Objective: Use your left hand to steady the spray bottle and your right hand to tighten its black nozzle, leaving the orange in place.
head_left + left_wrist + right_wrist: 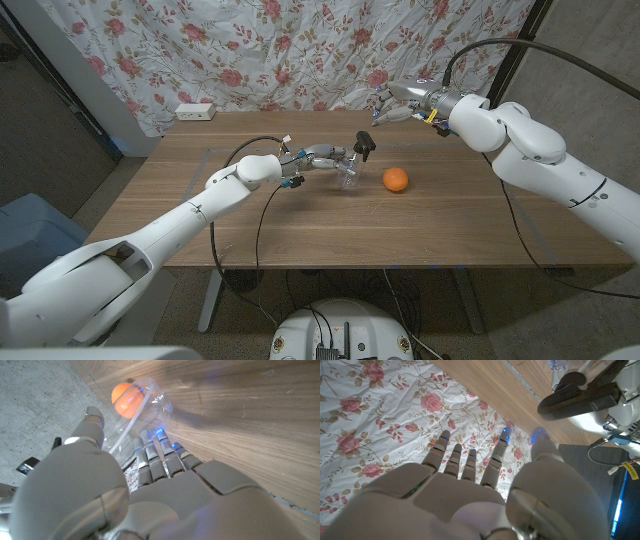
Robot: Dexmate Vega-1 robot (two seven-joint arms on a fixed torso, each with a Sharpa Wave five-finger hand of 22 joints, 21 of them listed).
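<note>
In the head view a clear spray bottle (348, 173) stands mid-table, its black nozzle (365, 145) on top. My left hand (322, 156) grips the bottle from the left. Seen from the left wrist, that hand's fingers (159, 460) wrap the clear bottle (147, 402), and the orange (124, 398) shows through the plastic. The orange (396, 179) sits on the table just right of the bottle, apart from it. My right hand (395, 101) hovers above and behind the nozzle, fingers apart, holding nothing. From the right wrist, its spread fingers (465, 462) reach out, with the black nozzle (580, 394) off to one side.
A white power strip (194, 111) lies at the back left of the wooden table (450, 225). A floral curtain (300, 50) hangs behind the table. A black cable (262, 215) loops beside my left forearm.
</note>
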